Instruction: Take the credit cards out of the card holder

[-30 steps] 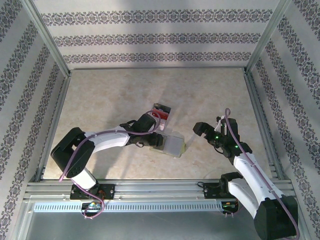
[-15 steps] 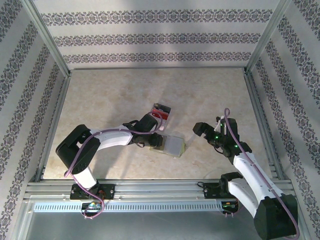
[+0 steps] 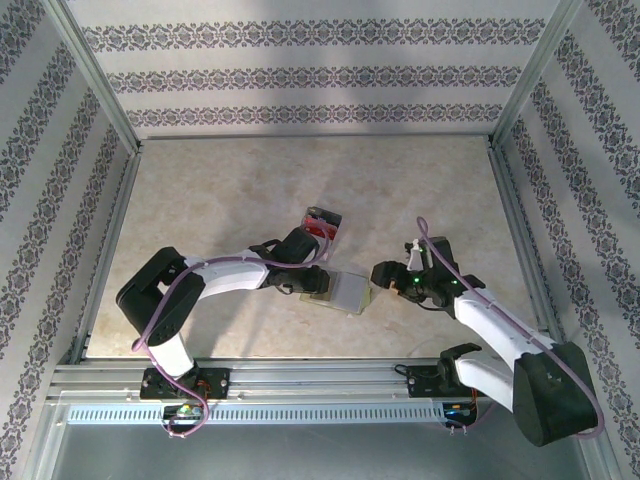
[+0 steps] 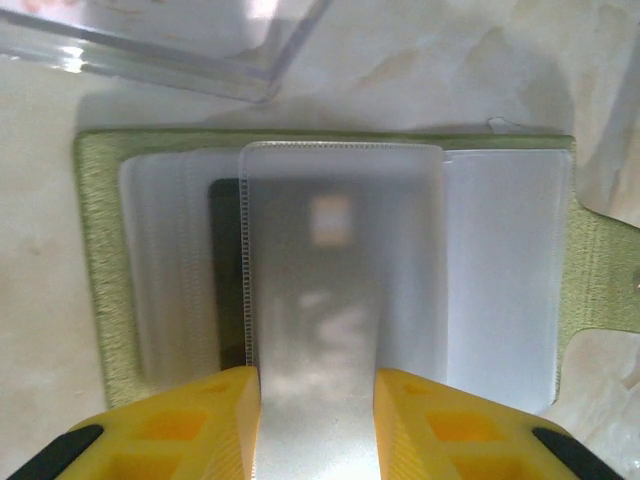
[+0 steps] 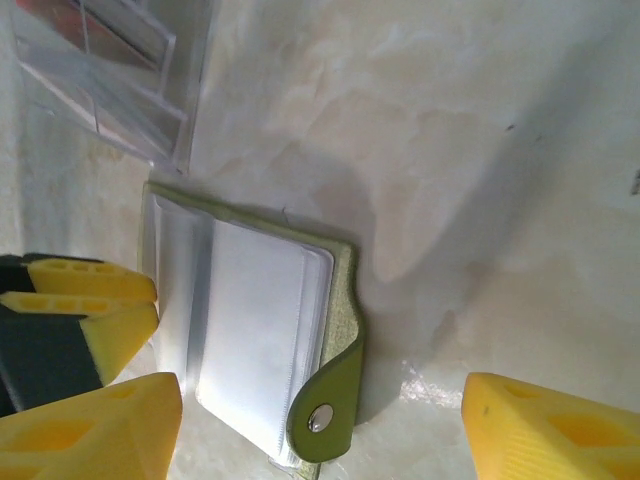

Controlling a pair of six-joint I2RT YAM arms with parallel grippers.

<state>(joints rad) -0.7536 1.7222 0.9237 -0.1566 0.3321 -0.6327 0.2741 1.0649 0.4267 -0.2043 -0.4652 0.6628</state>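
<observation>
The card holder [image 3: 345, 291] lies open on the worktop [image 3: 250, 180], midway between the left and right edges and closer to the near edge. Its long axis runs left to right, slightly skewed, and its snap tab [image 5: 318, 425] points toward the right edge. The left tool [image 4: 317, 400] is partly open just over a clear sleeve [image 4: 340, 240] of the holder, beside a dark grey card [image 4: 226, 270]. The right tool [image 5: 322, 395] stands wide open at the tab end, holding nothing. A clear box [image 3: 322, 222] sits just beyond the holder.
</observation>
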